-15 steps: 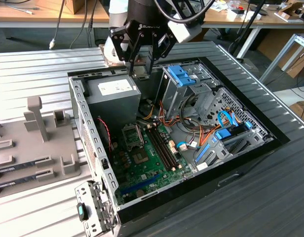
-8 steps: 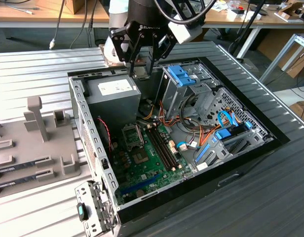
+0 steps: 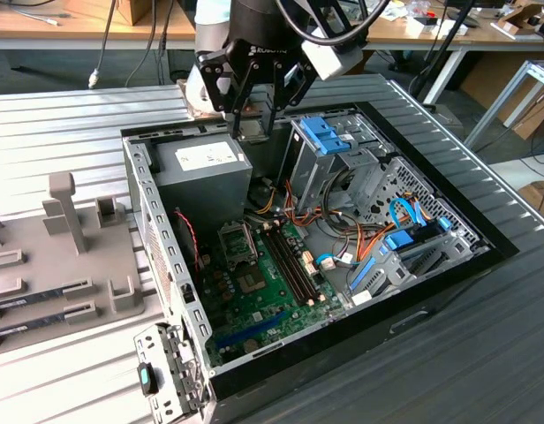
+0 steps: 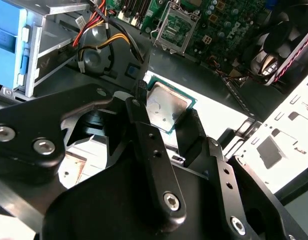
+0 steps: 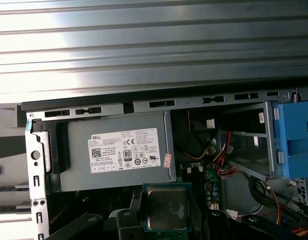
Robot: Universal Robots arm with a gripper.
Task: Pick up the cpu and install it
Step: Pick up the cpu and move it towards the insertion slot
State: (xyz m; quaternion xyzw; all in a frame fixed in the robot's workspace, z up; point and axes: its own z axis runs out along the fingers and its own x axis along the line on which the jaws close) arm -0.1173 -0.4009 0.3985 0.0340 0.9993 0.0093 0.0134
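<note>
Pick done, install not.
Open PC case (image 3: 144, 203), lid off, internals exposed.
Hovering over grey power supply (image 3: 206, 168) at the case's far end, well apart from green motherboard (image 3: 254, 291).
Socket (image 3: 235, 240) on that board: frame open, looks empty, nothing seated.
Gripping cpu (image 4: 166, 106) in the hand (image 3: 254, 124), fingers (image 4: 144, 130) closed on two opposite edges, silvery top toward both wrist cameras, clear of everything below.
Left: getting the chip into the socket and seated.

Around it: ribbed metal surface (image 3: 78, 115) under the case.
Grey parts fixture (image 3: 42, 265) on the exterior view's left, just beside the case, slots and posts on it.
Past the far edge: wooden desks (image 3: 60, 18), a dangling cable (image 3: 100, 53).
Metal-frame stand (image 3: 510, 97) at the exterior view's right.
</note>
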